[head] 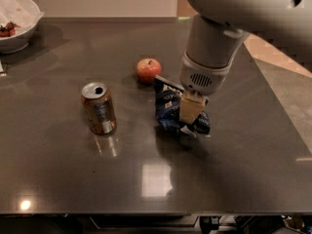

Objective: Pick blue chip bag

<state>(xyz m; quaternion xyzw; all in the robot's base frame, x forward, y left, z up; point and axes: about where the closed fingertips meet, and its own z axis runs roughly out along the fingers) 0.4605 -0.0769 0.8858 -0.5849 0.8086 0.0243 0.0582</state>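
Note:
The blue chip bag (168, 104) is dark navy with white lettering and sits crumpled at the middle of the dark table (73, 174). My gripper (190, 113) comes down from the big white arm onto the bag's right half. Its pale fingers (189, 108) are closed into the bag, which bunches up around them. The bag looks raised a little off the table, with a shadow under it. The arm's wrist hides the bag's top right corner.
A bronze drink can (99, 108) stands left of the bag. A red apple (148, 70) lies just behind the bag's top left corner. A white bowl (17, 21) with food sits at the far left corner. The table's right edge is close to the arm.

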